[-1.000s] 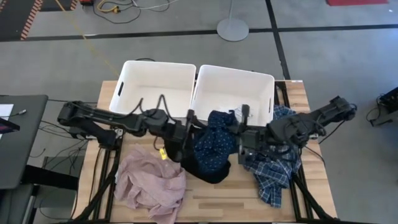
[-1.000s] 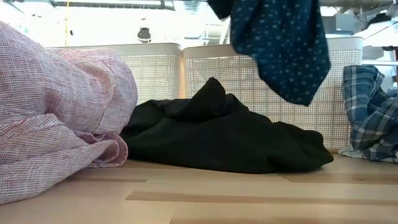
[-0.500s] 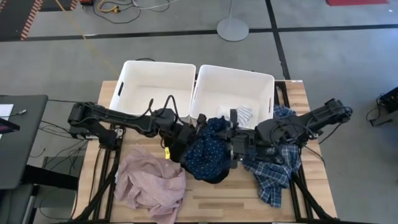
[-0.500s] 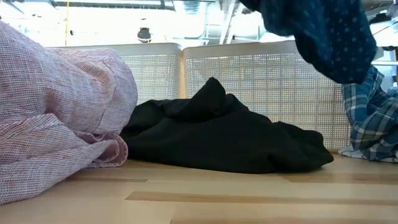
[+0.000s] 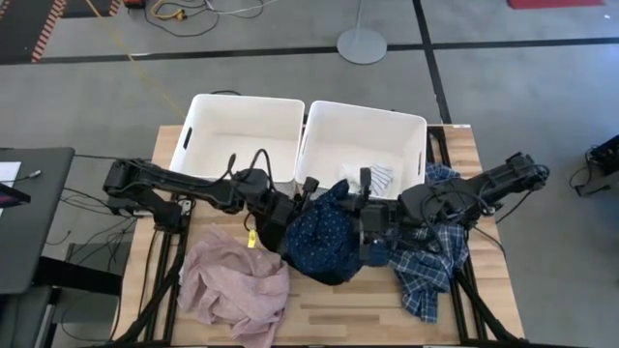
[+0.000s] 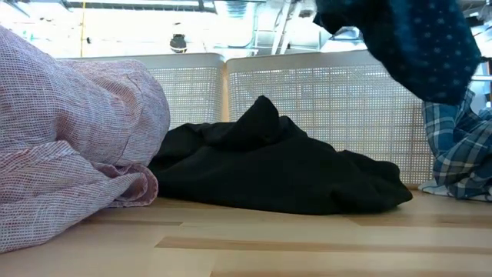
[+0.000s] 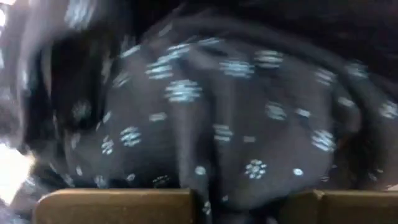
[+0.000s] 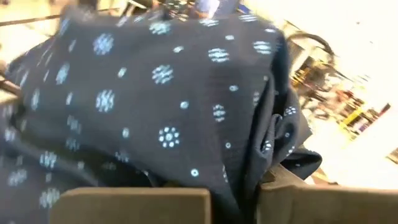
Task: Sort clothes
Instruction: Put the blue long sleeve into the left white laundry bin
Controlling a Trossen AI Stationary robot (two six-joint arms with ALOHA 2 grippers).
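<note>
Navy dotted garment [image 5: 324,237] is held aloft, pinched by left gripper [image 5: 298,198] and right gripper [image 5: 365,208]; uneven pulling risks slippage onto black garment [image 6: 277,173]

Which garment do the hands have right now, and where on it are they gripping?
The navy dotted garment, lifted above the black one. The left hand pinches its left edge, the right hand its right edge.

Two white bins [image 5: 242,130] [image 5: 360,135] sit side by side along the wooden counter's [image 5: 358,314] far edge.
</note>
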